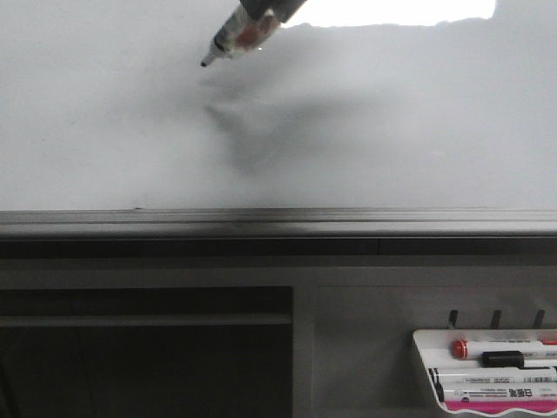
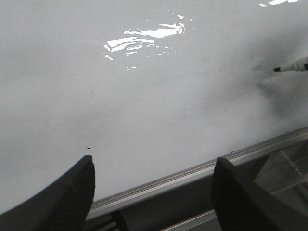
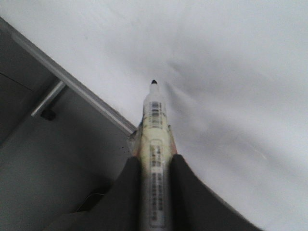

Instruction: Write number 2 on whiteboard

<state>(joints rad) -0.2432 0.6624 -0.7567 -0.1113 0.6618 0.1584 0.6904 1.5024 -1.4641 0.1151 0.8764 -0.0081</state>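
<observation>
Below the board's edge, a white tray point(image 1: 426, 341) is sitting nearest the camera, holding spare markers point(image 1: 500, 357). Beyond the grey frame, the whiteboard point(image 1: 104, 131) is lying bare, with no digit showing. Farther up, the right gripper point(image 3: 154, 178) is clamping a black-tipped marker point(image 1: 228, 42) whose tip is hovering above its shadow. The left gripper point(image 2: 154, 192) is hanging spread and empty.

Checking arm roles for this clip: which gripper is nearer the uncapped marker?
Right. The right gripper is shut on the marker, tip aimed at the whiteboard. The left gripper is open near the board's frame, the marker far off to its side.
</observation>
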